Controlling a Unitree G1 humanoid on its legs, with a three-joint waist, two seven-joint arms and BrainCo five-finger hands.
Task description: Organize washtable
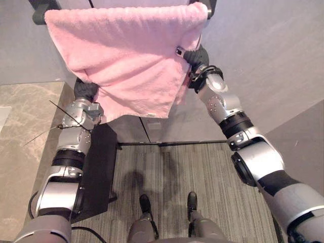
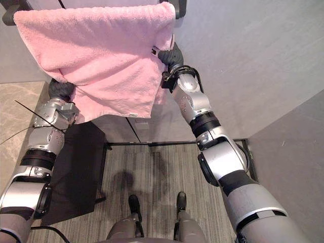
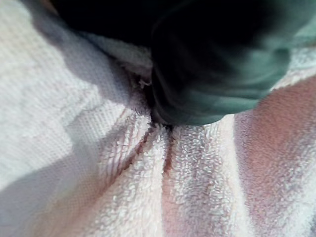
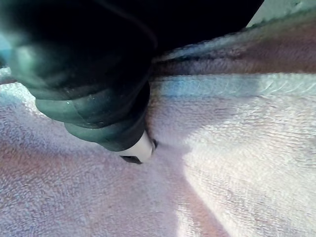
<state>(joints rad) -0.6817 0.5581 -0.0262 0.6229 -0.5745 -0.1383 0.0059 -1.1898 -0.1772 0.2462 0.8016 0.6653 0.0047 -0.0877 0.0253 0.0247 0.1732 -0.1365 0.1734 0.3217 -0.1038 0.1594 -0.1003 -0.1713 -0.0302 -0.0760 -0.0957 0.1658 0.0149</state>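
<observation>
Item: pink towel (image 1: 126, 55), one piece, terry pile. It is spread wide and raised in front of the head camera. Its upper edge runs along a dark rail (image 1: 38, 15), whose ends show at both upper corners. The lower edge hangs slanted, lower on the robot's left.

Right hand (image 1: 195, 55): at the towel's right edge, about halfway down. One dark-tipped fingertip (image 1: 179, 50) lies on the front of the cloth, pinching the edge. The right wrist view shows a silver fingertip (image 4: 140, 148) pressed into the pile, with creases running from it.

Left hand (image 1: 85, 91): at the towel's lower left. Its dark cover shows, and the fingers are nearly closed on the cloth. In the left wrist view the cloth gathers in folds at the cover.

Surface: beige marbled bench (image 1: 25, 131) at the robot's left, with a dark panel (image 1: 101, 167) below its edge.

Room: plain grey wall (image 1: 263, 61) and grey striped carpet floor (image 1: 202, 172).
</observation>
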